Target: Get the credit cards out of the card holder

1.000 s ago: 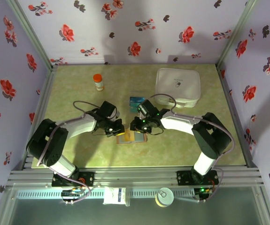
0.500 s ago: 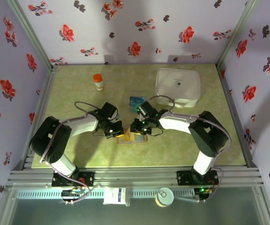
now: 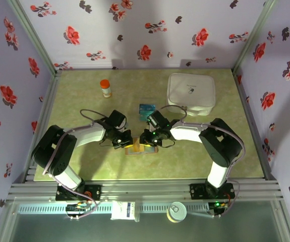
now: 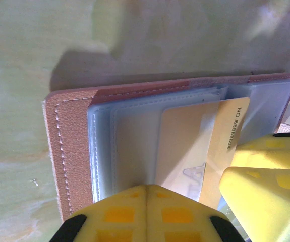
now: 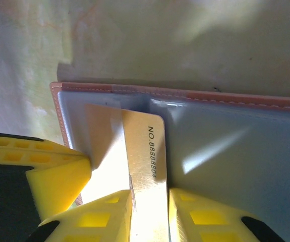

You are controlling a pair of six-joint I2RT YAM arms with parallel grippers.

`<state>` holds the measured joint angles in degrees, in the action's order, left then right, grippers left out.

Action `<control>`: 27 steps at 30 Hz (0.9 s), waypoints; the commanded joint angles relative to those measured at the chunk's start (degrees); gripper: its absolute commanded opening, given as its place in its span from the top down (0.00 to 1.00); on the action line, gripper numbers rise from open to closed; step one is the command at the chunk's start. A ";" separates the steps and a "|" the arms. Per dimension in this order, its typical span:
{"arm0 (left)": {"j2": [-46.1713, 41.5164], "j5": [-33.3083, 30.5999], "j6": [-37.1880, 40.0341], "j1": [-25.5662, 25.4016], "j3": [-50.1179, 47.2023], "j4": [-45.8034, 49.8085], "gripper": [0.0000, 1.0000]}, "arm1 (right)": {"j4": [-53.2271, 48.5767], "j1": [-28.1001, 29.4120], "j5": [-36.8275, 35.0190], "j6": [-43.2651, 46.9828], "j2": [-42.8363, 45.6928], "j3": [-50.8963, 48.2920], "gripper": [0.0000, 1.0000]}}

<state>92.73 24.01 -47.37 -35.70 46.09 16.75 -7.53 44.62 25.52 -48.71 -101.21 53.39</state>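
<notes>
left gripper [image 4: 146,195], clenched empty, seems to pin the open card holder [image 4: 73,146] so the right gripper [image 5: 150,202], part open around the pale yellow card [image 5: 140,146], can slide it out.

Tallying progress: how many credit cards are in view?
3: a pale yellow plastic card partly out of the reddish-brown bifold wallet, and two teal-blue cards on the table beyond it. More may be hidden.

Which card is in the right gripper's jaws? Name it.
The pale yellow card, half out of the card holder, between the right gripper's part-open fingers. The teal-blue cards lie loose farther back, untouched.
</notes>
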 commanded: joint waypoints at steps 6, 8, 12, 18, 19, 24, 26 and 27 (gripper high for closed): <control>1.31 -1.16 1.83 -0.36 0.33 2.10 1.00 | 1.20 -0.15 1.19 -1.39 0.88 -0.45 0.75; 1.23 -1.16 1.84 -0.32 0.32 2.04 1.00 | 1.10 -0.19 1.20 -1.39 1.05 -0.41 0.76; 1.12 -1.17 1.80 -0.33 0.33 1.93 1.00 | 1.19 -0.17 1.07 -1.38 1.41 -0.39 0.77; 1.49 -1.18 1.83 -0.33 0.36 1.75 1.00 | 1.12 -0.19 1.11 -1.30 1.79 -0.47 0.80; 1.38 -1.18 1.77 -0.39 0.43 1.80 1.00 | 1.16 -0.15 1.20 -1.22 1.86 -0.40 0.80; 1.31 -1.16 1.77 -0.33 0.56 1.99 1.00 | 1.59 -0.15 1.42 -1.21 2.06 -0.39 0.85; 1.40 -1.20 1.80 -0.38 0.61 2.13 1.00 | 1.89 -0.15 1.55 -1.25 2.13 -0.47 0.85; 1.40 -1.17 1.92 -0.38 0.66 2.26 1.00 | 1.80 -0.15 1.54 -1.21 2.11 -0.52 0.85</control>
<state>92.79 24.01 -47.13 -35.70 46.13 16.78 -7.01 44.62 26.00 -49.58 -101.10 53.39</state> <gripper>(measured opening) 0.044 0.148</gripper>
